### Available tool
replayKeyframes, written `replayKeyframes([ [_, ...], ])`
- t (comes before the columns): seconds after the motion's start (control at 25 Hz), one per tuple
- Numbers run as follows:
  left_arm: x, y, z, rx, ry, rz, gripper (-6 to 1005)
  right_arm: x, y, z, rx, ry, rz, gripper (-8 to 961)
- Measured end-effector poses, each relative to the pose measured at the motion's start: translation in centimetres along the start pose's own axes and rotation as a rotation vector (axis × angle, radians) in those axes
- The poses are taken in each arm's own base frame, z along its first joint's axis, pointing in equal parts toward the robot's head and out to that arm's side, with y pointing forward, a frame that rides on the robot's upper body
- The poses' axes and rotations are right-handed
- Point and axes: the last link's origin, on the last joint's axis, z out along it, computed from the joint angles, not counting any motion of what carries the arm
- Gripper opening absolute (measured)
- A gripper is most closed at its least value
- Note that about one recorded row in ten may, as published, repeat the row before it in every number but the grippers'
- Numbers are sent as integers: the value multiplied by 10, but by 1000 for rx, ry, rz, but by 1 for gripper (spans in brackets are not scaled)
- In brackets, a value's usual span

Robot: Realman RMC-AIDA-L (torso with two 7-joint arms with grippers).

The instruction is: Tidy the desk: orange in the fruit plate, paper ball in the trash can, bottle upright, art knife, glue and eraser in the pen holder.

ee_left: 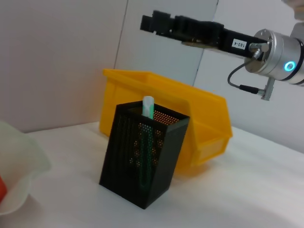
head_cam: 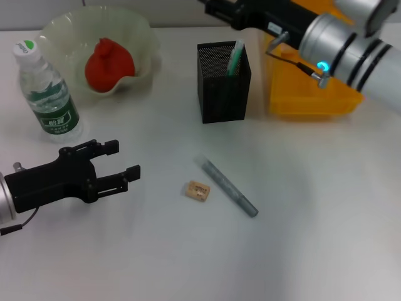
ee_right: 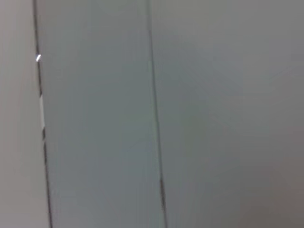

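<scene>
The orange [head_cam: 109, 64] lies in the translucent fruit plate [head_cam: 139, 34] at the back left. In front of the plate the bottle [head_cam: 48, 93] stands upright. A green-and-white glue stick [head_cam: 235, 58] leans inside the black mesh pen holder [head_cam: 223, 94], also seen as the glue stick [ee_left: 147, 110] in the pen holder [ee_left: 142, 159]. The eraser [head_cam: 198, 189] and the grey art knife [head_cam: 229, 188] lie on the table mid-front. My left gripper [head_cam: 125, 160] is open and empty, left of the eraser. My right gripper [head_cam: 216, 7] hovers above the pen holder. The paper ball is out of view.
A yellow bin [head_cam: 310, 94] stands right of the pen holder, under my right arm [head_cam: 351, 47]. The white table [head_cam: 313, 219] stretches to the front and right.
</scene>
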Motion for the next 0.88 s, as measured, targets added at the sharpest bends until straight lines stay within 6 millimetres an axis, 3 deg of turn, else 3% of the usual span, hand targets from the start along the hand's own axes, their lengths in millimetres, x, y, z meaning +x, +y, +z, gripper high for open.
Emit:
replayKeyframes([
  [0.16, 0, 2, -1, -15, 2, -20, 801, -6, -4, -12, 18, -85, 49, 731],
  [0.48, 0, 12, -4, -83, 5, 16, 801, -18, 7, -50, -109, -241, 165, 787],
  [0.52, 0, 14, -4, -98, 12, 30, 801, -19, 11, -62, -175, -228, 184, 786],
  [0.64, 2, 19, -5, -128, 28, 62, 801, -19, 12, -72, -237, -192, 198, 785],
  [0.72, 3, 20, -6, -138, 32, 68, 801, -20, 17, -86, -361, -86, 224, 784],
  [0.88, 7, 22, -7, -168, 44, 86, 801, -20, 17, -97, -463, 42, 249, 784],
])
